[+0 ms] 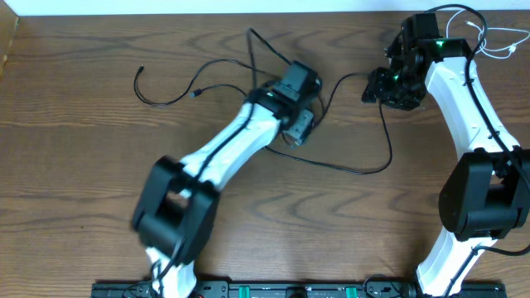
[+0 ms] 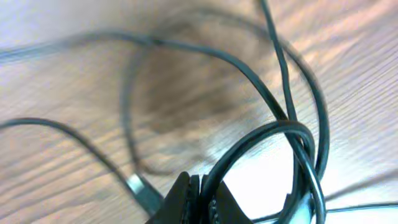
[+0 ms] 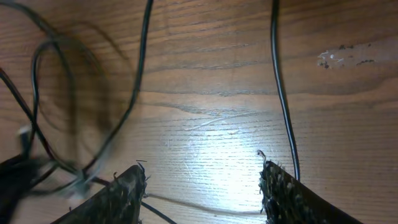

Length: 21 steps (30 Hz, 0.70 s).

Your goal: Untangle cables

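Observation:
Several black cables (image 1: 356, 170) lie tangled across the middle of the wooden table, with loose ends reaching left (image 1: 166, 103). My left gripper (image 1: 300, 127) sits in the knot. In the left wrist view it (image 2: 198, 184) is shut on a looping black cable (image 2: 249, 140), which bends up out of the jaws. My right gripper (image 1: 374, 88) hovers at the right end of the tangle. In the right wrist view it (image 3: 202, 180) is open over bare wood, with a black cable (image 3: 277, 87) running just past its right finger (image 3: 292, 199). A white cable (image 1: 495, 43) lies at the far right edge.
A small plug (image 2: 142, 190) lies on the wood left of my left jaws. The table's far edge (image 1: 207, 15) runs along the top, against a white wall. A black rail (image 1: 273, 290) lines the near edge between the arm bases.

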Each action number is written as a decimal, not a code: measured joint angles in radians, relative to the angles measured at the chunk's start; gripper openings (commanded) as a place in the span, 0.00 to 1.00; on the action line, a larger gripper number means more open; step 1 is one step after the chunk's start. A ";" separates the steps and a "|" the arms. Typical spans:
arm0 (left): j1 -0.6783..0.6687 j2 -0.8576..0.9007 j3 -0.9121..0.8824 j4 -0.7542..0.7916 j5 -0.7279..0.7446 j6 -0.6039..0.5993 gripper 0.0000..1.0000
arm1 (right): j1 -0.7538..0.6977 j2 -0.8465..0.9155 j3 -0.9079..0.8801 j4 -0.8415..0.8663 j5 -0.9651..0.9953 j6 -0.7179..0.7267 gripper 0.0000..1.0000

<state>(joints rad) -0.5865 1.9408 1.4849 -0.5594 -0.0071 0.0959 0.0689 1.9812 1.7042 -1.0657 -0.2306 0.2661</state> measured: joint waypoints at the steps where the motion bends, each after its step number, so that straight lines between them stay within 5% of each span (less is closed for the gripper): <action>1: 0.006 -0.040 0.000 -0.008 0.001 -0.012 0.07 | 0.000 0.000 0.000 0.000 0.000 0.000 0.58; 10: 0.061 -0.426 0.000 -0.045 0.020 -0.104 0.07 | 0.027 0.000 0.000 0.000 -0.001 -0.017 0.58; 21: 0.138 -0.637 0.000 -0.046 0.066 -0.228 0.07 | 0.070 0.000 0.000 0.027 -0.092 -0.070 0.53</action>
<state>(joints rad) -0.4484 1.3037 1.4849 -0.6056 0.0593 -0.1322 0.1390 1.9812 1.7042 -1.0386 -0.3229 0.1963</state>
